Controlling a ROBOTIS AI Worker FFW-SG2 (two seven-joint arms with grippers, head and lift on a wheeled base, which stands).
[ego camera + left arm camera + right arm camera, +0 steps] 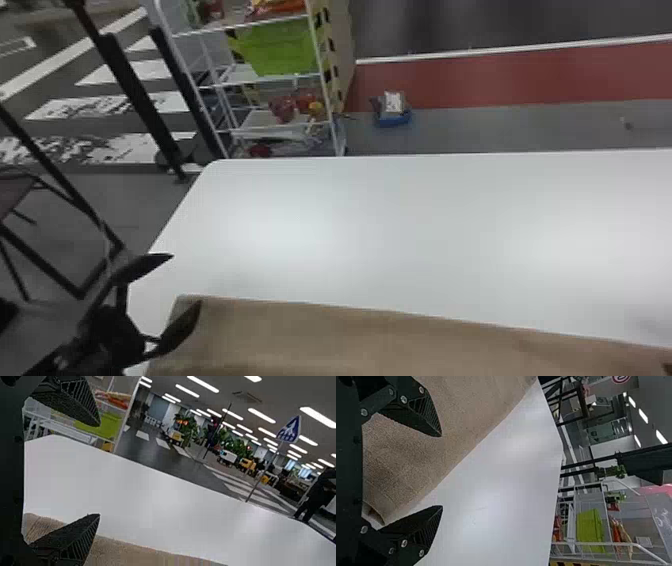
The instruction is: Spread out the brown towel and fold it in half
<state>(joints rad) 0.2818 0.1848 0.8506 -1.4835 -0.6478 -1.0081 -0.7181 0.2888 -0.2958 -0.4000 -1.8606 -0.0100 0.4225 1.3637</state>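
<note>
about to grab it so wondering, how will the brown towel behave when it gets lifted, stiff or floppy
Probably floppy: the brown towel lies flat on the white table with soft, shallow ripples. It looks unlikely to slip easily, since its surface seems textured and matte. A lifted corner would likely droop, as one already curls loosely.

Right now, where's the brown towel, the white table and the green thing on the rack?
Brown towel (pixel 350 337): head view, on its upper face.
White table (pixel 400 220): head view, on its bare top.
Green thing (pixel 280 47): head view, on its middle.
</note>
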